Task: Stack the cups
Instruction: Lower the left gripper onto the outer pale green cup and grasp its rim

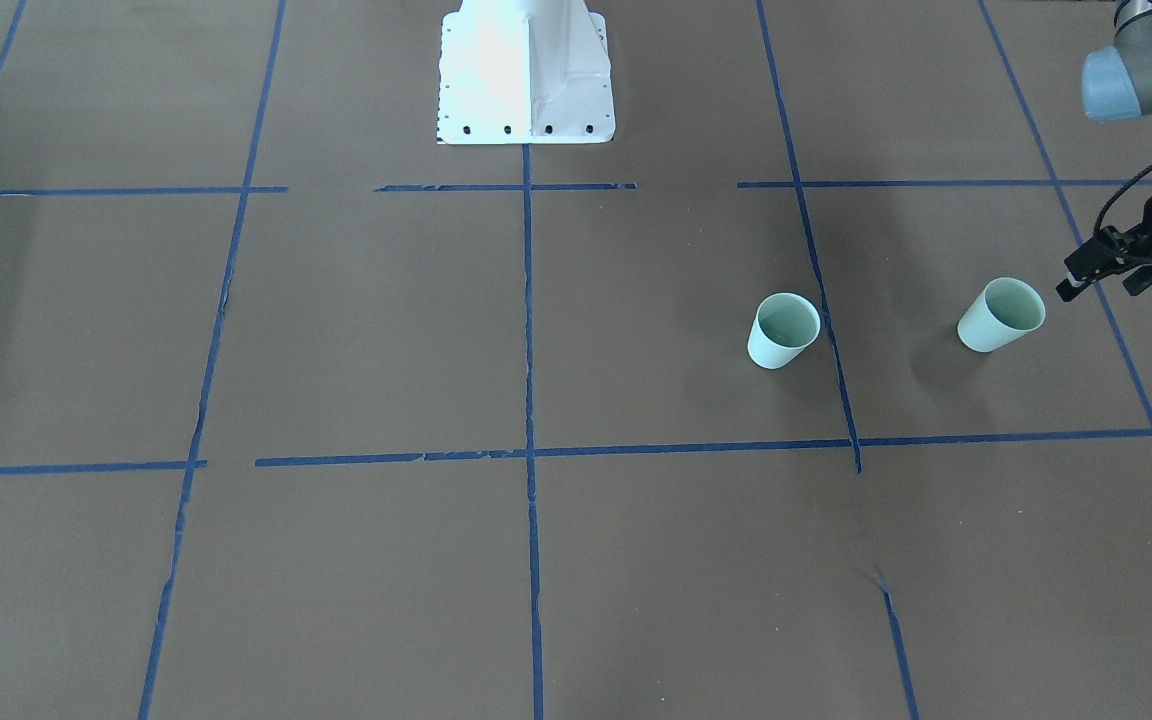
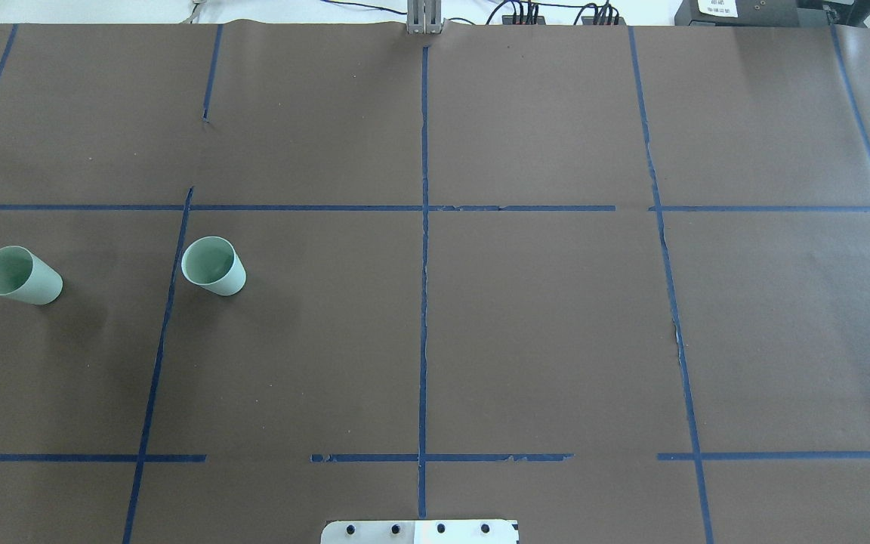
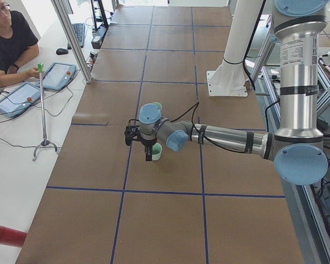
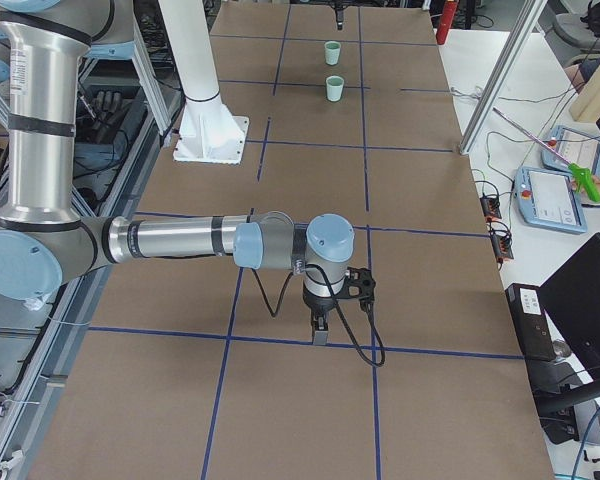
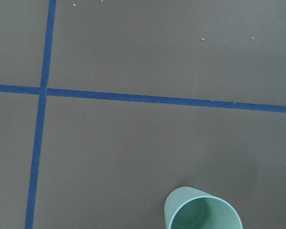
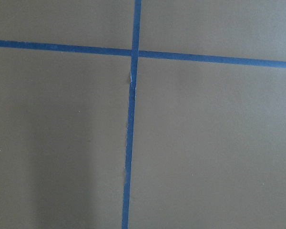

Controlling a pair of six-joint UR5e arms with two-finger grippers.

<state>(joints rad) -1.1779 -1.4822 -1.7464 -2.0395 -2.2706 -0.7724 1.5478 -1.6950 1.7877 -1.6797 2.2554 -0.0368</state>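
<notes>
Cups [image 2: 213, 265], two of them and pale green, both stand upright with the mouth up on the brown table [image 1: 336, 330], on the robot's left side of the white base [image 1: 526, 75]. The closer cup [image 1: 784, 331] is in front of the base and off to that side. The farther cup [image 1: 1002, 315] is well apart from it, further out from the base. Nothing touches either cup.

The left gripper [image 1: 1099, 285] hangs just beside the farther cup, on the side away from the base, with its fingers apart and nothing between them. The right gripper [image 4: 320, 330] is far on the other side of the base, with its fingers apart.

I judge the cups to be very light, thin, fairly stiff and smooth, so they can slide or tip easily. Because the wall narrows downward, a hold high on the wall, near the rim, seems safest, with only gentle pressure.
</notes>
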